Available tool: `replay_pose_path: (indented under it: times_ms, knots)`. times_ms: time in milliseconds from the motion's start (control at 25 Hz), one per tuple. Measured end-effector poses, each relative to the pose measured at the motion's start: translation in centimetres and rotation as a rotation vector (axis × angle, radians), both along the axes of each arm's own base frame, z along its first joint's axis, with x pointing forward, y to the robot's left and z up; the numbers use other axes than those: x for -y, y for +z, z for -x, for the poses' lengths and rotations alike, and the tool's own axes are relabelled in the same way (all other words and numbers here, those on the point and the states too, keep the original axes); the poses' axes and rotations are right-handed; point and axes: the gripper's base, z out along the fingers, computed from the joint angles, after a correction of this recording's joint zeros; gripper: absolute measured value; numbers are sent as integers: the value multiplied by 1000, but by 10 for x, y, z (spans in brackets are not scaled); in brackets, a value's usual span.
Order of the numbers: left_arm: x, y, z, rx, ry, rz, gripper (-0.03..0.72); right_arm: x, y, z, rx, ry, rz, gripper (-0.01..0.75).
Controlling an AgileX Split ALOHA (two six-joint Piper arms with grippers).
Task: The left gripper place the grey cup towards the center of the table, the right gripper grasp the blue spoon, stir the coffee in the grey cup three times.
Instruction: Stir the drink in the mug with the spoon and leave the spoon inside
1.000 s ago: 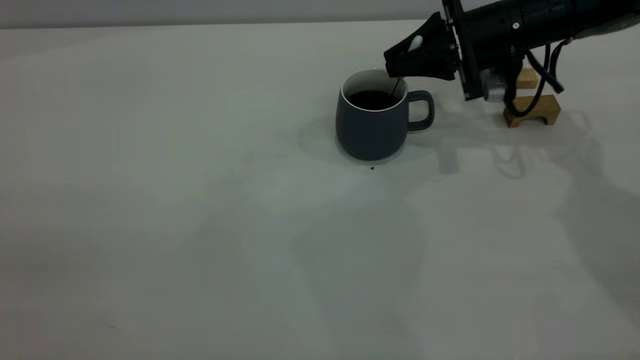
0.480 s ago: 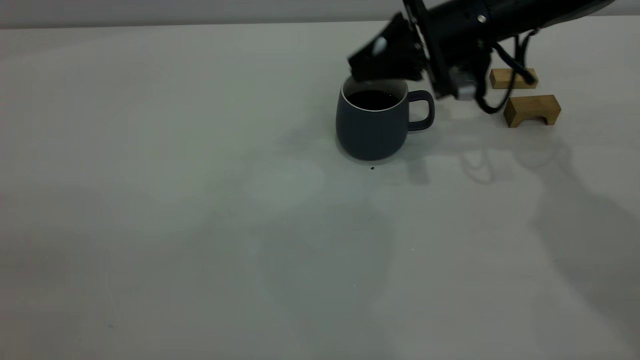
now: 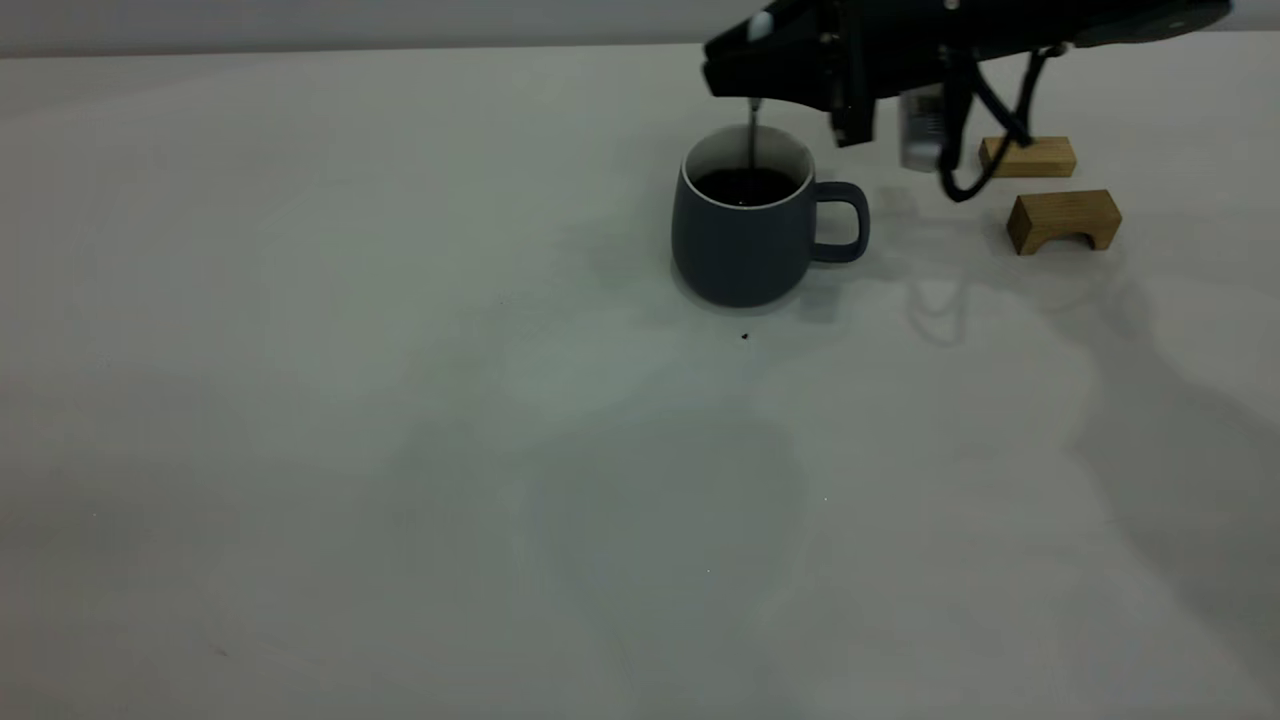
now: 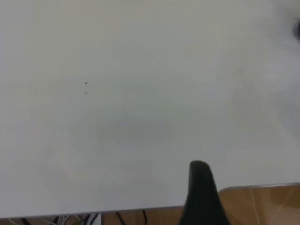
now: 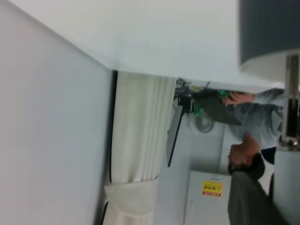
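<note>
Exterior view: blue spoon [image 3: 753,135] hangs centred inside grey cup [image 3: 745,232].

The right gripper [image 3: 740,70] has moved to the left and higher: 1 second ago it was just right of the grey cup [image 3: 745,235], pointing down and to the left, and now it lies nearly level above the cup's far rim. The blue spoon [image 3: 753,135], then leaning inside the right wall, now hangs upright into the coffee [image 3: 745,186]. The cup has shifted a little farther from the dark speck [image 3: 744,336] on the table [image 3: 400,400].
</note>
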Motion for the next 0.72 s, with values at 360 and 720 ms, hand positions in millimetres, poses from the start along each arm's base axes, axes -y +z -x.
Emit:
replay_pose_path:
  times_ms: [360, 720]
  knots:
    - [0, 0, 0, 0, 0, 0, 585, 25, -7, 15, 2, 207, 92, 102]
    - [0, 0, 0, 0, 0, 0, 585, 25, -6, 18, 7, 250, 113, 101]
